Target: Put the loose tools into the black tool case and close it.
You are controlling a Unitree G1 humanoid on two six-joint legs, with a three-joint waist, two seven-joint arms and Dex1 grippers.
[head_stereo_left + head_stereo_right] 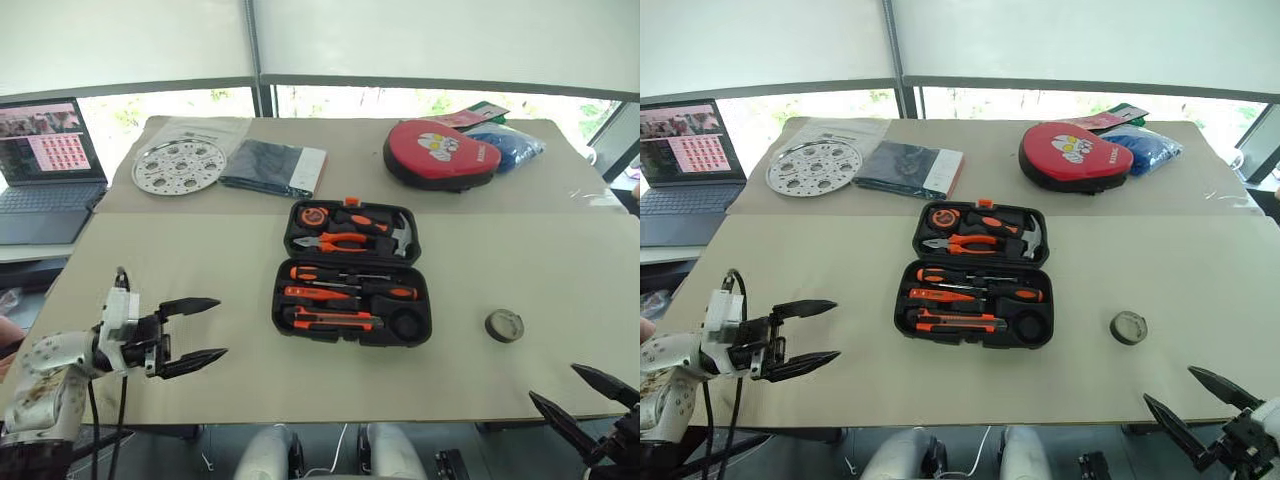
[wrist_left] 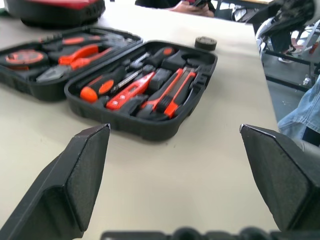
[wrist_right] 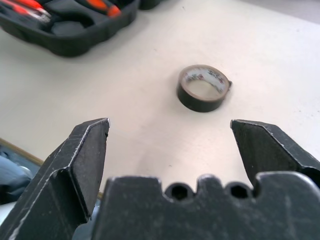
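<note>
The black tool case (image 1: 427,308) lies open at the table's middle. Its near half holds two black-and-orange screwdrivers (image 1: 345,273), a slim orange tester (image 1: 315,294) and the utility knife (image 1: 335,320). Pliers, a hammer and a tape measure sit in the far half. The dark tape ring (image 1: 504,325) lies flat on the table, to the right of the case and apart from it. My left gripper (image 1: 221,327) hangs open left of the case, pointing at it, empty. My right gripper (image 1: 553,382) is open at the front right edge, with the tape ring (image 3: 203,88) ahead of its fingertips.
At the back of the table lie a round perforated metal disc (image 1: 180,165), a dark folded packet (image 1: 272,167), a red zip pouch (image 1: 440,152) and a blue bundle (image 1: 515,145). A laptop (image 1: 45,165) stands at the far left. A person's jeans (image 2: 305,112) show past the table's right side.
</note>
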